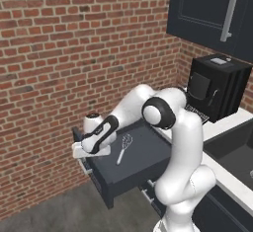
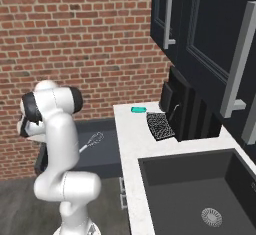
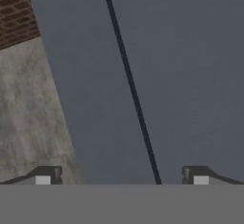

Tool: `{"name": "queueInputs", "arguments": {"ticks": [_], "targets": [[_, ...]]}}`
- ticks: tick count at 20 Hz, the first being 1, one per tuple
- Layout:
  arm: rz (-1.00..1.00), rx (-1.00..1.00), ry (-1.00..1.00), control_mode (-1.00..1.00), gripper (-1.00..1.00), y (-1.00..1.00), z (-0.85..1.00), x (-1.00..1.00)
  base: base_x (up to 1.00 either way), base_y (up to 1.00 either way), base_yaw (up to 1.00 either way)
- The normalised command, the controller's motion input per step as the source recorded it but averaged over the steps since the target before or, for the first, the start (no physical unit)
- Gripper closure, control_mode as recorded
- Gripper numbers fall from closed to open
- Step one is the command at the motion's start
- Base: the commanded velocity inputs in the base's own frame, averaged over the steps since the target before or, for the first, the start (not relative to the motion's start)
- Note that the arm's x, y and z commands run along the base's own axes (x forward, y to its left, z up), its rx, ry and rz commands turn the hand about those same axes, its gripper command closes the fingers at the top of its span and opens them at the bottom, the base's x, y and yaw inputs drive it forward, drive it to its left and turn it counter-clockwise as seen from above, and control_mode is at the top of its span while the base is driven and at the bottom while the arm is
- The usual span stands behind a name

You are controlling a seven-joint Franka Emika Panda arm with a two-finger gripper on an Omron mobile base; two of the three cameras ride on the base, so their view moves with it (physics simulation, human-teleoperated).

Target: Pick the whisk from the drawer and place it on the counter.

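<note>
The drawer (image 1: 143, 163) stands pulled out, a dark navy-grey box below the white counter (image 1: 223, 125). The whisk (image 1: 123, 147) lies flat on its floor, wire head toward the wall and pale handle toward me; the right base view also has the whisk (image 2: 93, 141) in the drawer (image 2: 107, 155). My gripper (image 1: 82, 150) hangs over the drawer's front edge, left of the whisk and apart from it. In the hand view my gripper (image 3: 122, 176) is open, its fingertips (image 3: 47, 175) wide apart and nothing between them, above the dark drawer (image 3: 181, 75) panel.
A black appliance (image 2: 182, 106) stands at the back of the counter (image 2: 131, 144), with a dark mesh piece (image 2: 160, 126) and a teal oblong object (image 2: 138, 109) before it. The dark sink (image 2: 200, 189) is set in nearer me. Tall cabinet doors (image 2: 210, 34) hang above. Grey floor (image 3: 28, 123) lies beside the drawer.
</note>
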Motion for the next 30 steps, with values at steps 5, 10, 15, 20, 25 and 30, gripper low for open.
{"name": "queueInputs", "arguments": {"ticks": [5,10,15,20,25,30], "targets": [[0.0,0.0,-0.13,-1.0,-1.0,0.75,0.17,-0.08,0.0,0.0,0.0],[0.0,0.0,-0.2,-1.0,-1.0,0.06,0.91,0.13,0.0,0.0,0.0],[-0.01,0.0,-0.06,-1.0,-1.0,-0.15,1.0,0.69,0.0,0.0,0.0],[-0.09,0.0,0.09,-1.0,-1.0,-0.85,0.32,0.62,0.0,0.0,0.0],[-0.1,0.0,0.23,-1.0,-1.0,-0.92,-0.28,0.71,0.0,0.0,0.0],[-0.05,0.0,0.06,-1.0,-1.0,-0.3,-0.5,0.44,0.0,0.0,0.0]]}}
